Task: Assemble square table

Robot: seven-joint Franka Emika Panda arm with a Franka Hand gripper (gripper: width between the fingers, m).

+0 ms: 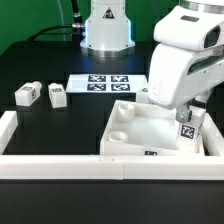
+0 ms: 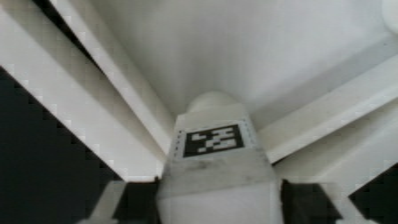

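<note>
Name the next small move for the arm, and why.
Probably let go of the leg in the corner of the table top at the exterior view's right. The claw grips the leg, which is already standing in that corner.

leg (image 1: pixel 186 128) in tabletop (image 1: pixel 135 137) corner, marker board (image 1: pixel 105 82) behind

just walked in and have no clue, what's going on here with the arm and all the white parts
The robot arm is putting a small square table together. Its pincer appears closed on one short white leg, holding it at the corner of the table top on the exterior view's right. The top lies with its raised rim facing up. Two more legs lie loose on the black work surface toward the exterior view's left, not yet picked up.
</note>
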